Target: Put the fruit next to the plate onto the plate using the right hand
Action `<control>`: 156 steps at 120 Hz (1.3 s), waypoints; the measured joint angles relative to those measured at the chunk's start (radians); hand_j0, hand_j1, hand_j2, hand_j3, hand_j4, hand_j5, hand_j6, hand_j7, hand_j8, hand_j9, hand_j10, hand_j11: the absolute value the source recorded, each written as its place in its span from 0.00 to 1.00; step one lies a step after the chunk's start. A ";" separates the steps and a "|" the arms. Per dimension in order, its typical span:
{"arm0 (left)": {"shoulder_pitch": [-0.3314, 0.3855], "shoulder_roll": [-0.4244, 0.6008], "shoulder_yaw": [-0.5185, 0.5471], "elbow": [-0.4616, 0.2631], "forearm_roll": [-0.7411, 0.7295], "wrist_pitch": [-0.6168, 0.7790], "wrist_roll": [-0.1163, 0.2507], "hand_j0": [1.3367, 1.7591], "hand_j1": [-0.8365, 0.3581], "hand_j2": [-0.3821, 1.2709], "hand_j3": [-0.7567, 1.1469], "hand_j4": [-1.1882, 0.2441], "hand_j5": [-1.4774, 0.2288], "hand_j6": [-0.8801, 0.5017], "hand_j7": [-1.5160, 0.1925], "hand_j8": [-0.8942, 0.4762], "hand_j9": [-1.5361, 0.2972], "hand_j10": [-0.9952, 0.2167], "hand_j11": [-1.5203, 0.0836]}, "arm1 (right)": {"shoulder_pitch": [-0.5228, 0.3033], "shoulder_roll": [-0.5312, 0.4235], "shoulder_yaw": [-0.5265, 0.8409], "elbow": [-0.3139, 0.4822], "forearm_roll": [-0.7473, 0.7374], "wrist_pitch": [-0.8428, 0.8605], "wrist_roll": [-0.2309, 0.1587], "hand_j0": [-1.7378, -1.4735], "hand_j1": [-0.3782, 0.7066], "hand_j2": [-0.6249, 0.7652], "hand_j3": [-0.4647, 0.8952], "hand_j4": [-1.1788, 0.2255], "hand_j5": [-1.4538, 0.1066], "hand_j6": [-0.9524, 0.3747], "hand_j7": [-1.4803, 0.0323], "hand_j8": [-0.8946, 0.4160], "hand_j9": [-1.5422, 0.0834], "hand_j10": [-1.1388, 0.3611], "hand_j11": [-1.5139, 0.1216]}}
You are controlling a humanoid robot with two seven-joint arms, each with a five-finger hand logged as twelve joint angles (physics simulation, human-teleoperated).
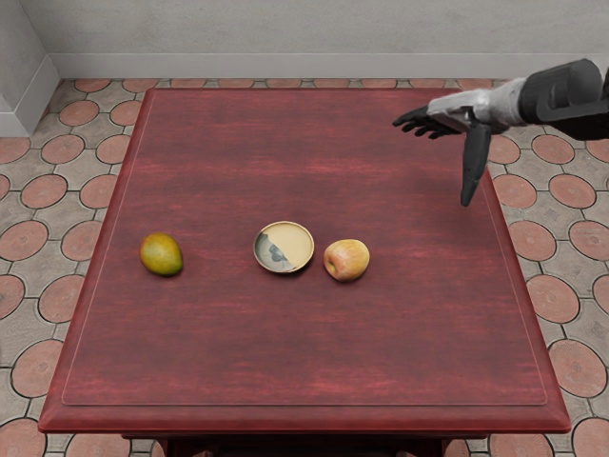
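Though apple-like, fruit (346,259) far from hand (433,119)

- right arm (563,92), at two o'clock: bulky, rounded dark grey casing
- wrist (483,106): smooth pale silver-grey segment
- right hand (428,121): slim black fingers, with a longer dark grey piece at its six o'clock

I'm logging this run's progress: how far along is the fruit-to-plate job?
Done: nothing yet. The plate holds no fruit. The apple lies on the table just right of the plate, and a mango sits farther off to its left. In hand: nothing. The right robot hand hovers open near the table's far right corner, well away from the apple. Left: reach, grasp, lift and place the apple.
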 joint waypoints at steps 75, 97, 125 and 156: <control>0.000 0.000 0.000 0.000 0.000 0.000 0.000 0.76 0.75 0.26 0.40 0.66 0.68 0.46 0.70 0.47 0.66 0.62 0.75 | 0.036 -0.001 0.089 0.452 0.101 -0.113 -0.431 0.30 0.06 0.45 0.34 0.82 0.91 0.69 0.95 0.66 0.93 0.74 0.90; 0.000 0.000 0.000 0.000 0.000 0.000 0.000 0.76 0.75 0.26 0.40 0.66 0.68 0.46 0.70 0.47 0.66 0.62 0.75 | -0.054 0.045 0.081 0.480 0.083 -0.380 -0.438 0.30 0.06 0.45 0.34 0.82 0.91 0.69 0.95 0.66 0.93 0.74 0.90; 0.000 0.000 0.000 0.000 0.000 0.000 0.000 0.76 0.75 0.26 0.40 0.66 0.68 0.46 0.70 0.47 0.66 0.62 0.75 | -0.116 0.129 0.031 0.497 0.013 -0.506 -0.439 0.30 0.06 0.45 0.34 0.82 0.91 0.69 0.95 0.66 0.92 0.74 0.90; 0.000 0.000 0.000 0.000 0.000 0.000 0.000 0.76 0.75 0.26 0.40 0.66 0.68 0.46 0.70 0.47 0.66 0.62 0.75 | -0.138 0.149 0.006 0.495 -0.028 -0.537 -0.439 0.30 0.06 0.45 0.34 0.82 0.91 0.69 0.95 0.66 0.92 0.74 0.90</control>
